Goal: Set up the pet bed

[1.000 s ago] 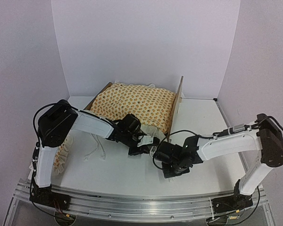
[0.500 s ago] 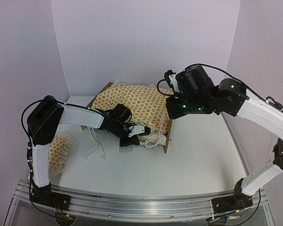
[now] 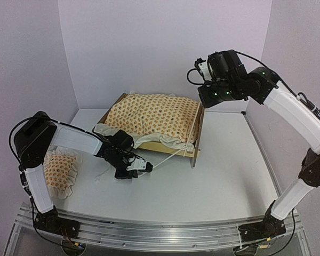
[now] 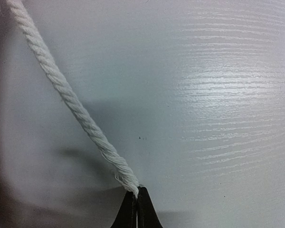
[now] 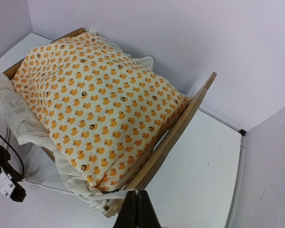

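The pet bed (image 3: 197, 140), a light wooden frame with a tall headboard (image 5: 182, 127), stands at the back middle of the table. A duck-patterned cushion (image 3: 154, 114) (image 5: 99, 95) fills it, and the white ruffle hangs over the near rail. My left gripper (image 3: 136, 167) (image 4: 137, 193) is low on the table in front of the bed, shut on the end of a white tie cord (image 4: 71, 100) (image 3: 166, 158) that runs taut back to the cushion. My right gripper (image 3: 206, 101) (image 5: 137, 206) hangs high above the headboard, shut on the end of another white tie cord.
A small matching ruffled pillow (image 3: 59, 168) lies at the left, beside the left arm. More loose white ties (image 3: 108, 169) trail on the table near the left gripper. White walls close in the back and sides.
The right arm rose from the table in front of the bed to high above the headboard. The left gripper drew back toward the near left, pulling the cord taut.
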